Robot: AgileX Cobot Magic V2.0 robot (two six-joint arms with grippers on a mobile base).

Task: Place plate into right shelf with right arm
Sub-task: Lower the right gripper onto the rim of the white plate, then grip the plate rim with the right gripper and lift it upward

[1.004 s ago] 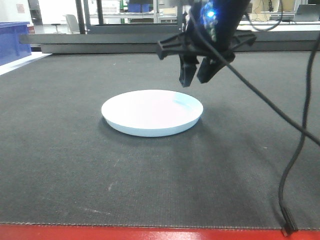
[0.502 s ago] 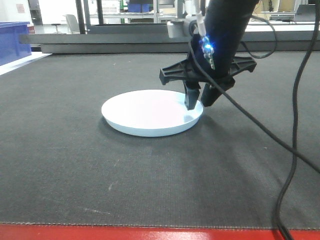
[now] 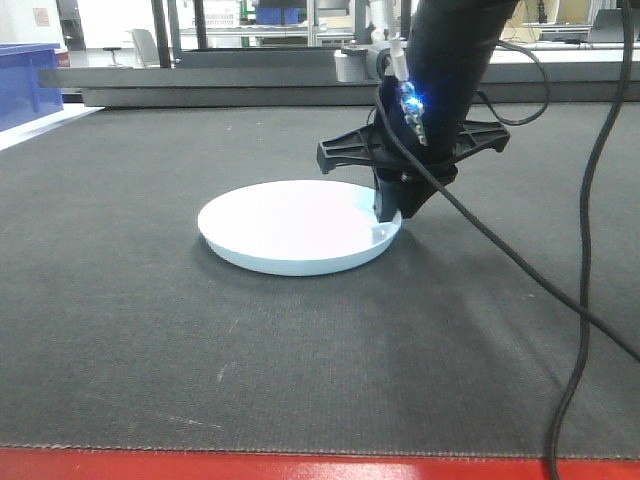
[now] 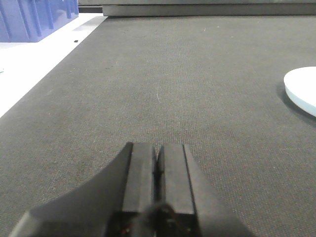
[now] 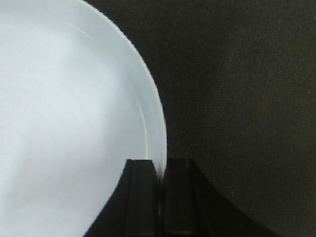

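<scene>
front view / plate: the plate [image 3: 290,225] lies on the dark worktop [image 3: 150,330], centre of frame, open side up, nothing on it
front view / right hand: the right hand [image 3: 390,222] is down on the plate's right rim, fingers drawn together over that edge; a blue light [image 3: 412,98] is lit on the wrist
front view / cable: a black cable [image 3: 590,300] hangs from the arm down to the worktop's near edge
front view / bin: a blue bin [image 3: 25,85] at far left beyond the worktop; contents can't be seen
left wrist view / left hand: the left hand [image 4: 158,158] is clenched, pads pressed together, nothing between them, low over bare worktop [image 4: 173,74]
left wrist view / plate: only a slice of the plate [image 4: 303,91] shows at the right edge, well apart from this hand
left wrist view / bin: blue bin [image 4: 34,17] top left, side wall only, inside hidden
right wrist view / grip: the right hand [image 5: 159,173] is clamped on the plate [image 5: 64,113], rim running into the narrow slot between the fingers [image 5: 140,197]; one finger over the plate's face, the other on the worktop [image 5: 237,98] side
only in right wrist view: rim actually sits between the fingers
only in front view: cable, wrist light, whole plate outline
</scene>
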